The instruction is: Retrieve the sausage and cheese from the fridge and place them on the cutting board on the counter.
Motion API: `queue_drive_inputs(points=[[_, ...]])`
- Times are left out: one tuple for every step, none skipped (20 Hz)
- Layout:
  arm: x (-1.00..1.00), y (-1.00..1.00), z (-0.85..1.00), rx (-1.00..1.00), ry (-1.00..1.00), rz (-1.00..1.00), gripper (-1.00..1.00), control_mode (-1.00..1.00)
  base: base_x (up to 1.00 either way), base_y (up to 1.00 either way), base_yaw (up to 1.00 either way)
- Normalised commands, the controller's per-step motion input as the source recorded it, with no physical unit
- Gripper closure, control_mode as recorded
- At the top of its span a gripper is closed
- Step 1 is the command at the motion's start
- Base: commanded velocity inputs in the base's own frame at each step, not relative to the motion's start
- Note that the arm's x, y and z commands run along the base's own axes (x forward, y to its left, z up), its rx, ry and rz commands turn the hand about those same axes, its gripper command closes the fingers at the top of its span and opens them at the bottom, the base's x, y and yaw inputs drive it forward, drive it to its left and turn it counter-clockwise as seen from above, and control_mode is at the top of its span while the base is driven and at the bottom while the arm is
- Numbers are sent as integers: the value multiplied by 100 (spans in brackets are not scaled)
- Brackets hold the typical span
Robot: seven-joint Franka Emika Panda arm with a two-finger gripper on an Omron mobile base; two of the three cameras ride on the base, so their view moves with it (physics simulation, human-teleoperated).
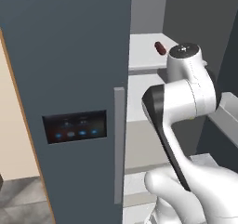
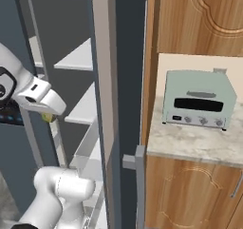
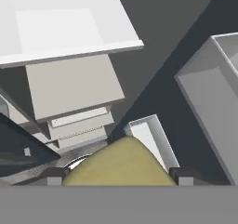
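The cheese (image 3: 121, 165), a dull yellow-olive wedge, sits between my gripper's (image 3: 120, 177) two dark fingertips (image 3: 185, 176), and the gripper is shut on it. In the right base view the cheese (image 2: 47, 117) shows as a small yellow bit under the white hand, in front of the open fridge (image 1: 69, 79). The sausage (image 1: 160, 48), short and dark red-brown, lies on an upper pale shelf (image 1: 144, 51) behind the arm. The counter (image 2: 199, 142) runs to the right of the fridge. The cutting board is out of view.
A pale green toaster oven (image 2: 199, 100) stands on the counter under wooden cabinets. The open fridge door (image 2: 107, 81) with its bins (image 3: 214, 93) stands between the fridge's inside and the counter. Shelves and drawers (image 3: 74, 86) lie below the hand.
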Motion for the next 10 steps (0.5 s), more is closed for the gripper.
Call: queue_drive_inputs(points=[[0, 0, 0, 0, 0, 0, 100, 100, -97, 5, 0], [0, 0, 0, 0, 0, 0, 100, 100, -100, 1, 0], [0, 0, 0, 0, 0, 0, 100, 100, -100, 21, 0], [0, 0, 0, 0, 0, 0, 100, 100, -100, 48, 0], [0, 0, 0, 0, 0, 0, 100, 100, -100, 77, 0], [0, 0, 0, 0, 0, 0, 100, 100, -100, 89, -1], [0, 0, 0, 0, 0, 0, 100, 100, -100, 97, -6], [0, 0, 0, 0, 0, 0, 100, 100, -91, 100, -15], [0, 0, 0, 0, 0, 0, 100, 100, -85, 91, -30], [0, 0, 0, 0, 0, 0, 100, 100, -87, 79, -46]])
